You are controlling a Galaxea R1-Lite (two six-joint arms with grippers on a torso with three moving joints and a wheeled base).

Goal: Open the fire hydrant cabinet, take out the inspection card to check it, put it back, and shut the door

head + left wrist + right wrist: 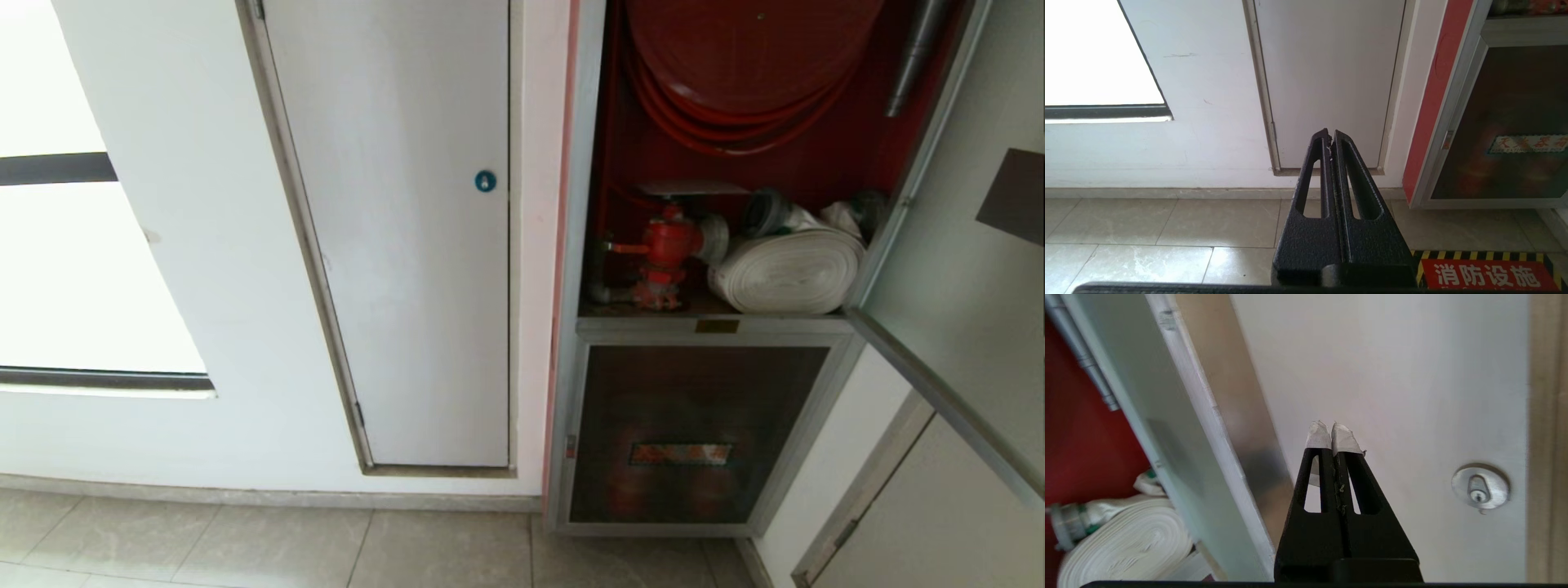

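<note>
Standing open, the fire hydrant cabinet (735, 163) shows its red inside: a red hose reel (743, 57) at the top, a red valve (665, 253) lower down and a white rolled hose (788, 273) just beside the valve on the right. Its door (955, 269) is swung out to the right, with a dark patch on the pane. Below sits a shorter dark glass panel (694, 433) with a small label. The inspection card lies flat on top of the red valve. The right tool (1333, 435), fingers pressed together on nothing, points at a pale door with a silver lock (1480, 486), beside the swung door's edge. The left tool (1330, 136), also closed and empty, hangs low over the tiled floor (1167, 224), facing a white door (400, 229).
</note>
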